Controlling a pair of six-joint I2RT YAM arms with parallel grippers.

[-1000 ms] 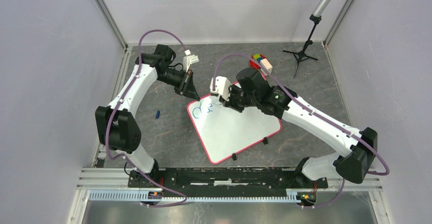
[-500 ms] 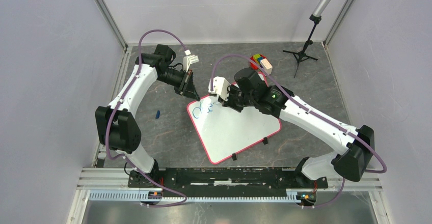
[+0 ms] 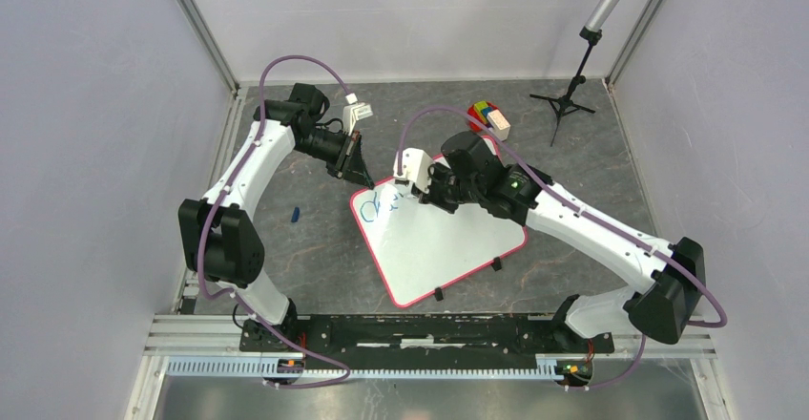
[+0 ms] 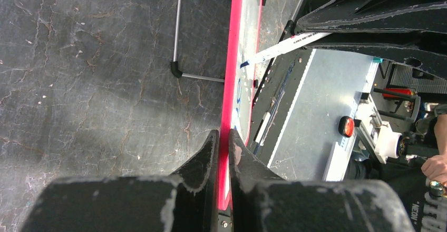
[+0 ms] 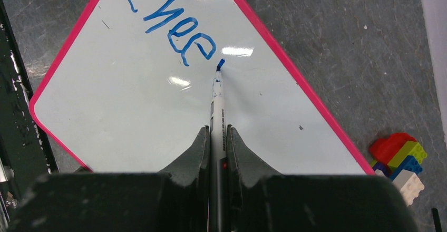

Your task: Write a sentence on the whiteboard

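The whiteboard (image 3: pixel 439 239) lies tilted on the table, white with a pink-red rim. My left gripper (image 3: pixel 361 183) is shut on its far left rim, and the left wrist view shows the fingers (image 4: pixel 222 137) pinching the red edge (image 4: pixel 232 84). My right gripper (image 3: pixel 421 191) is shut on a white marker (image 5: pixel 216 103). The marker's blue tip (image 5: pixel 220 63) touches the board (image 5: pixel 132 110) just right of the blue lettering "Chee" (image 5: pixel 174 23). The lettering also shows in the top view (image 3: pixel 382 206), near the board's far left corner.
Coloured toy bricks (image 3: pixel 488 116) sit just beyond the board's far corner, and they also show in the right wrist view (image 5: pixel 400 155). A small blue cap (image 3: pixel 296 215) lies left of the board. A black tripod stand (image 3: pixel 565 105) is at the back right. Black clips (image 3: pixel 496 265) sit on the board's near edge.
My right gripper has shifted slightly to the right along the board with the marker, and the blue lettering has grown by a stroke. The left arm has not moved.
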